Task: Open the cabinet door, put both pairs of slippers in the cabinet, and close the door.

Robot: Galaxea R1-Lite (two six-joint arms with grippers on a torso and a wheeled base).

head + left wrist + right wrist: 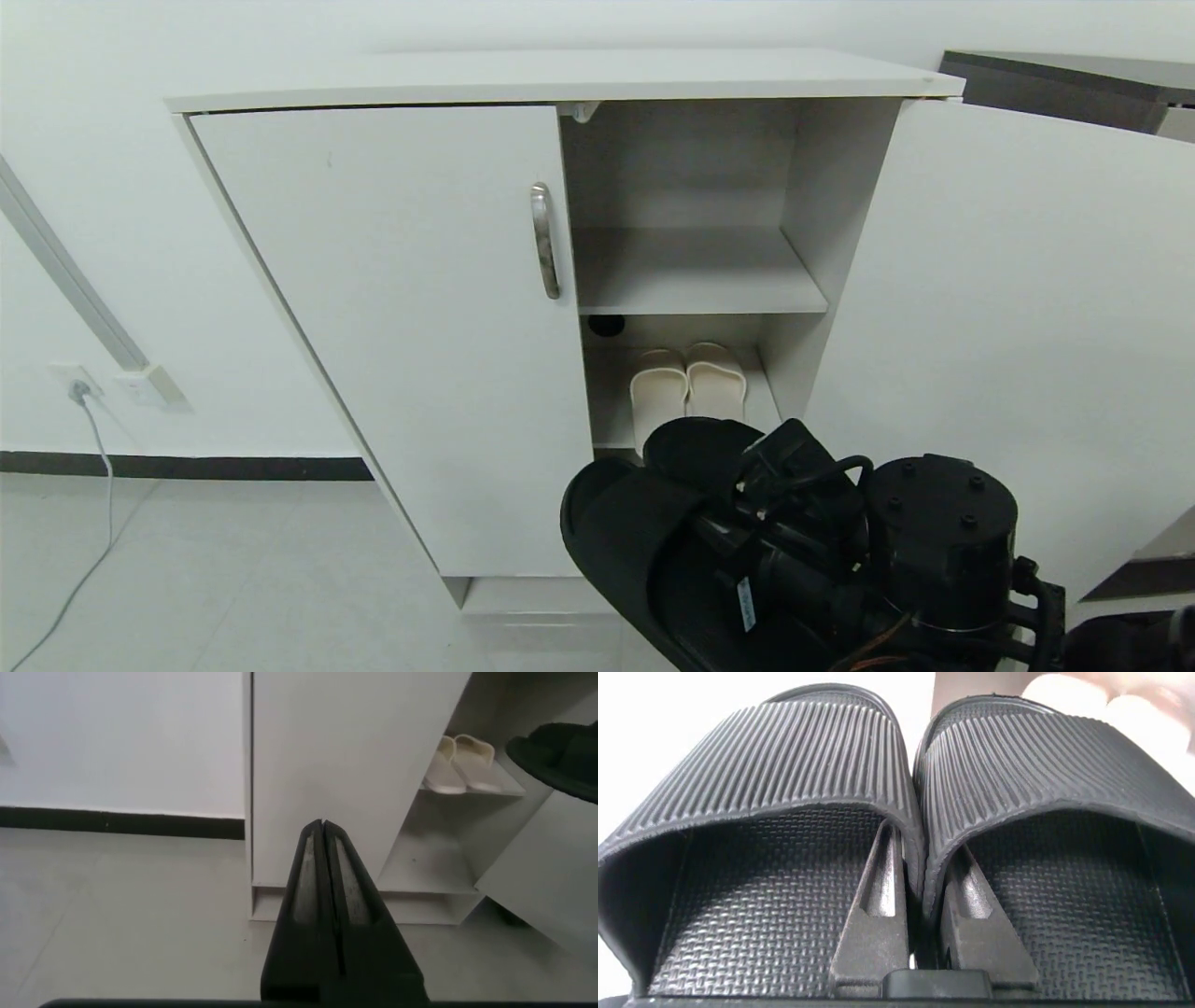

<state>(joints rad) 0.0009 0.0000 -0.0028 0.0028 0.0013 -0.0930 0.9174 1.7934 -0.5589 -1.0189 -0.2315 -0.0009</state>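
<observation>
The white cabinet (560,79) has its left door (392,317) closed and its right door (1008,327) swung wide open. A pair of white slippers (688,387) lies side by side on the lower shelf, also seen as the white slippers (460,763). My right gripper (915,917) is shut on a pair of black slippers (822,793), one finger inside each, pinching their inner sides together. This black pair (644,523) hangs just in front of the lower opening. My left gripper (322,868) is low over the floor left of the cabinet, shut and holding nothing.
The upper shelf (700,271) sits above the white pair. A metal handle (544,240) runs down the closed door's edge. A wall socket with a grey cable (79,387) is at the left, above a black skirting strip. Grey floor tiles (233,579) spread in front.
</observation>
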